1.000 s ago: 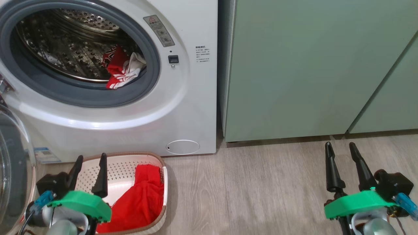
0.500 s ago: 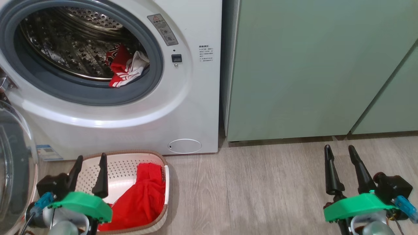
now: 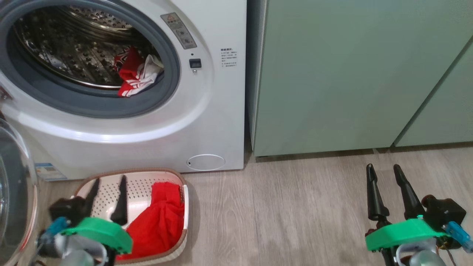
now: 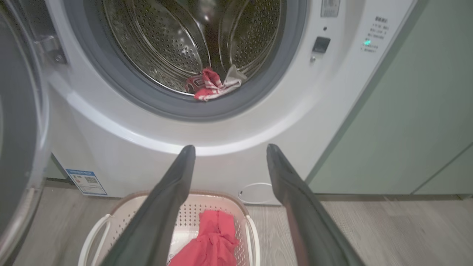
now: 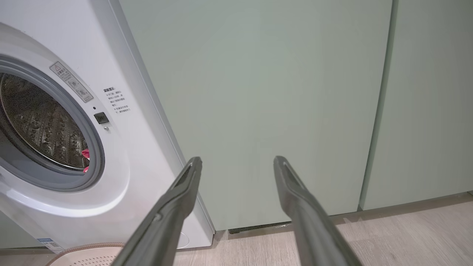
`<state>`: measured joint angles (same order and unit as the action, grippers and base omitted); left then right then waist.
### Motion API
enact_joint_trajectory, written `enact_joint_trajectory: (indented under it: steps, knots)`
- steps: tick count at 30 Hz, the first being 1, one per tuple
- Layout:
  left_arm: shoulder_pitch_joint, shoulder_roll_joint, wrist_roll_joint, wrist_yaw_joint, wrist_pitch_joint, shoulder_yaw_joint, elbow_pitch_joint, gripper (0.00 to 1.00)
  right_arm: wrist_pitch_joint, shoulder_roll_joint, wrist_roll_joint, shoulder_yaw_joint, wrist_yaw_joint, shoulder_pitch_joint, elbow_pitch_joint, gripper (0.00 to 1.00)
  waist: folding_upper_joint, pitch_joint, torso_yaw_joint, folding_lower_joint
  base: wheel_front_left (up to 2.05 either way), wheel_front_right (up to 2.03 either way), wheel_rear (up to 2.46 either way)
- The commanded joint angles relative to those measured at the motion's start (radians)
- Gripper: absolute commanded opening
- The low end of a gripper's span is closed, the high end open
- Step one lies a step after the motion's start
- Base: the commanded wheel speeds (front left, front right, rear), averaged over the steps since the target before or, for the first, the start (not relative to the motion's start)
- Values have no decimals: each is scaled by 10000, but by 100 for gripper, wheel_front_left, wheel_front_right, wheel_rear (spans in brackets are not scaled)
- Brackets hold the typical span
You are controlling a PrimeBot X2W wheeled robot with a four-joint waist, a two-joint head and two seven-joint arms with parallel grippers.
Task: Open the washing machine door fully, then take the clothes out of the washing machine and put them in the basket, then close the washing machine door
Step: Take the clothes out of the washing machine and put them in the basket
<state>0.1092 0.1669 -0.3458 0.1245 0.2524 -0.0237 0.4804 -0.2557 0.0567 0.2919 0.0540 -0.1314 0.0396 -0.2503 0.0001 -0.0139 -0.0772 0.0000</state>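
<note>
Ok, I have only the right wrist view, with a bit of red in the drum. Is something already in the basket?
Observer: Yes, one red garment lies in the basket.
Operator: And what is in the drum exactly?
Observer: One striped garment, red and white, at the front edge of the drum.
Operator: Does the left end effector hold anything?
Observer: No, the left end effector is open and empty, by the basket.
</note>
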Motion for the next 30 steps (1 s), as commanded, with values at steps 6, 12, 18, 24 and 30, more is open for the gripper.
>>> enact_joint_trajectory:
  steps: [6, 12, 18, 24, 30]
  knots:
    - [1512, 812, -1244, 61, -542, 1005, 595, 100, -61, -22, 30, 303, 7, 485, 429, 100, -1, -551, -128, 0, 0, 0, 0]
    - [3570, 2012, -3010, 61, -1999, 2249, 922, 100, -61, -26, 12, 277, 7, 1109, 570, 100, -1, -1780, -351, 0, 0, 0, 0]
    - [5988, 3040, -4202, 61, -3701, 2838, 1520, 100, -61, -43, 38, 140, 7, 1763, 721, 100, -1, -3094, -578, 0, 0, 0, 0]
    - [8426, 4044, -5197, 61, -5483, 3250, 2134, 100, -61, -60, 215, 293, 7, 2491, 871, 100, -1, -4403, -1049, 0, 0, 0, 0]
    - [9706, 4877, -5833, 61, -6301, 3551, 2468, 100, -61, -62, 407, 424, 7, 2966, 1018, 100, -1, -5306, -1497, 0, 0, 0, 0]
